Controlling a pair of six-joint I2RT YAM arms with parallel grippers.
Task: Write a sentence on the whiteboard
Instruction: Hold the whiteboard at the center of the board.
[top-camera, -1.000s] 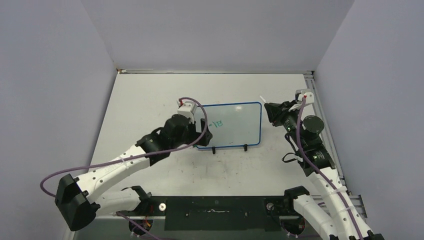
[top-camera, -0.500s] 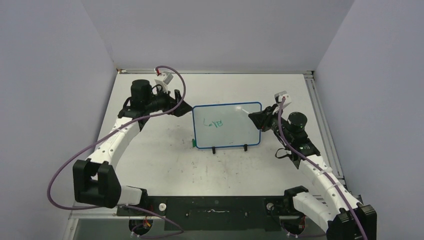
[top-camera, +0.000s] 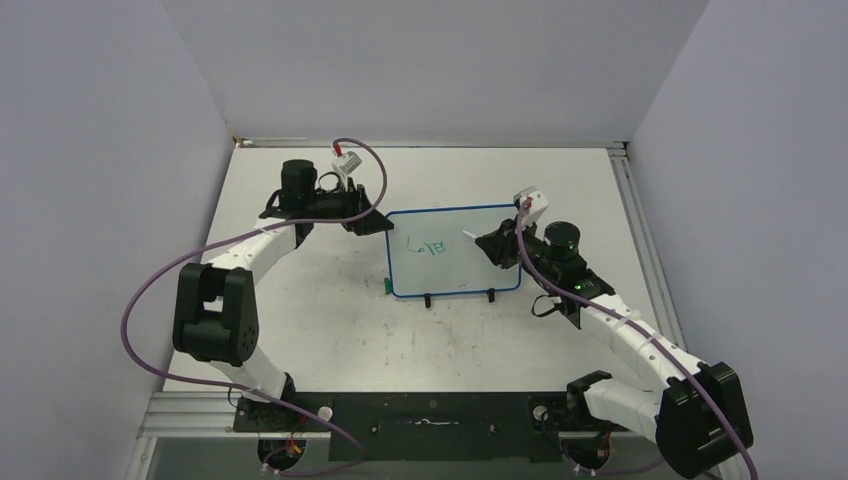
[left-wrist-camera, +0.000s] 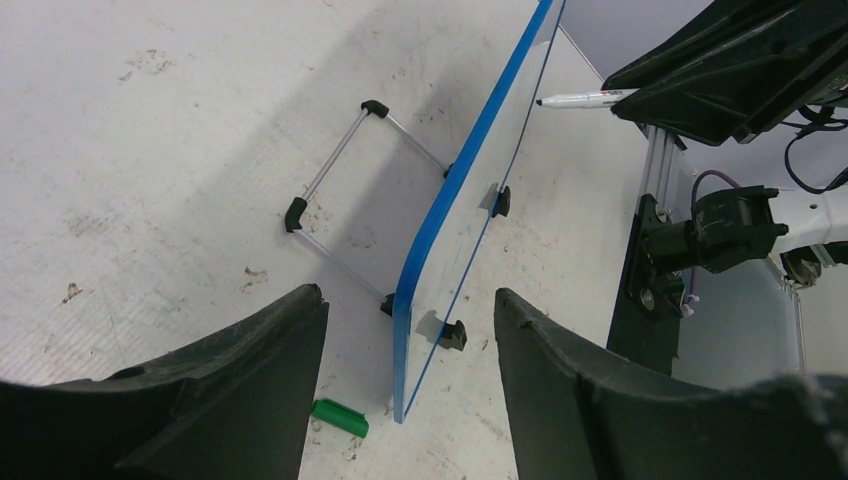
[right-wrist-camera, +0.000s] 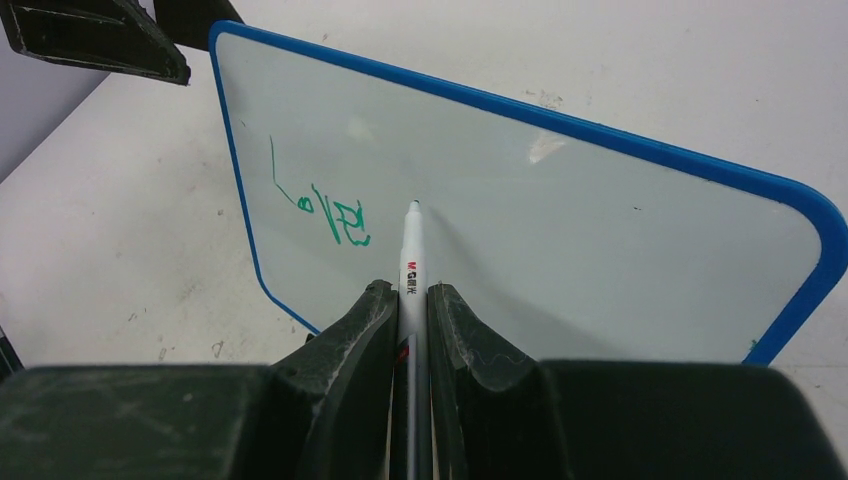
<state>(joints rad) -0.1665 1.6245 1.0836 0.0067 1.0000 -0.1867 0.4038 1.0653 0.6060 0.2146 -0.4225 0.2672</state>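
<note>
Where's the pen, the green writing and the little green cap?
pen (right-wrist-camera: 411, 262): right wrist view, on its white barrel.
green writing (right-wrist-camera: 345, 222): right wrist view, on the last letters.
green cap (left-wrist-camera: 340, 418): left wrist view, on its middle.

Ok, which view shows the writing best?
Right wrist: the green writing is close up and face-on on the board, left of the marker tip. Top external shows it tiny. Left wrist sees the board edge-on, with the writing hidden.
</note>
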